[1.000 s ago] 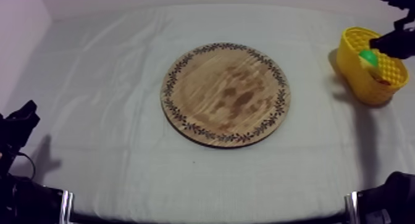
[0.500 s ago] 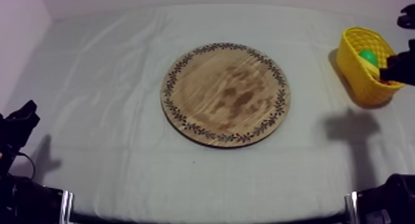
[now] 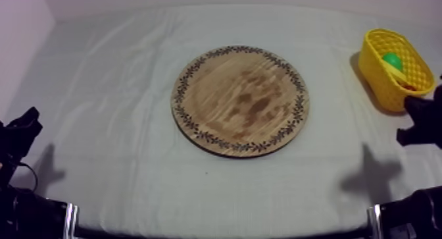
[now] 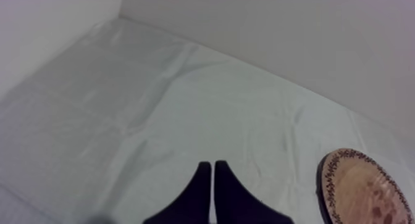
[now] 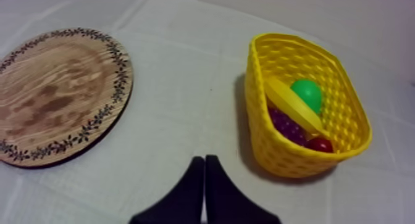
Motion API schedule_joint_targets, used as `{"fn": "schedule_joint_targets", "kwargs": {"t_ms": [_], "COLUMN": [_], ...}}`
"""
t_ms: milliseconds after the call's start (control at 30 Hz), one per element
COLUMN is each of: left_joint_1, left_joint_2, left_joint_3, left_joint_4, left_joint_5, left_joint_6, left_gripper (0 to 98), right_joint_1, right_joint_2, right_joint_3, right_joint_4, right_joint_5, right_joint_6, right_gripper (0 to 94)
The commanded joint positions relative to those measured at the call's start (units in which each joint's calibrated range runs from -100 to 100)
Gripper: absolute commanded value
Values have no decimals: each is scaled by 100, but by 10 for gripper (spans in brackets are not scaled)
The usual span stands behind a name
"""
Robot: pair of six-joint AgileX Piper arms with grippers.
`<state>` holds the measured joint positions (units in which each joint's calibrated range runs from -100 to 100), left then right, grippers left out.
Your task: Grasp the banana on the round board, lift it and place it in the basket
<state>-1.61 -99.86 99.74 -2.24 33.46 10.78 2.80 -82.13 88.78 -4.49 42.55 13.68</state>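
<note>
The round wooden board (image 3: 241, 100) lies bare in the middle of the table. The yellow basket (image 3: 377, 69) stands at the far right. In it the banana (image 5: 294, 106) lies slantwise over a green pear (image 5: 307, 93), purple grapes (image 5: 285, 124) and a small red fruit (image 5: 320, 144). My right gripper (image 5: 204, 161) is shut on nothing, its fingers a narrow wedge above the cloth between board (image 5: 58, 94) and basket (image 5: 265, 143). Seen from above, it (image 3: 417, 120) hangs at the right edge below the basket. My left gripper (image 4: 213, 168) is shut and holds nothing, low at the left (image 3: 23, 126).
A pale wall borders the table's far side and left side. The board's rim (image 4: 327, 180) shows beside my left gripper. Open cloth surrounds the board on all sides.
My right gripper has drawn back from over the basket toward the near right edge of the table. Its shadow slid down the cloth with it. The left arm has stayed still.
</note>
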Motion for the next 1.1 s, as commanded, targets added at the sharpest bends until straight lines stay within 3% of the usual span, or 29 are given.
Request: {"fn": "schedule_joint_targets", "kwargs": {"t_ms": [0, 433, 767, 1067], "left_joint_1": [-2, -2, -2, -2], "left_joint_2": [3, 3, 3, 3], "left_joint_3": [4, 4, 4, 4], "left_joint_4": [2, 2, 2, 2], "left_joint_5": [1, 1, 1, 1], "left_joint_6": [-1, -1, -1, -2], "left_gripper": [1, 1, 1, 1], "right_joint_1": [22, -8, 48, 49], "right_joint_2": [-933, -1350, -1354, -1354], "right_joint_3": [254, 1052, 1088, 1089], "right_joint_4": [-61, 252, 304, 305], "right_joint_5": [48, -328, -461, -464], "right_joint_6": [-12, -966, -329, -259], "right_gripper": [7, 13, 5, 5]}}
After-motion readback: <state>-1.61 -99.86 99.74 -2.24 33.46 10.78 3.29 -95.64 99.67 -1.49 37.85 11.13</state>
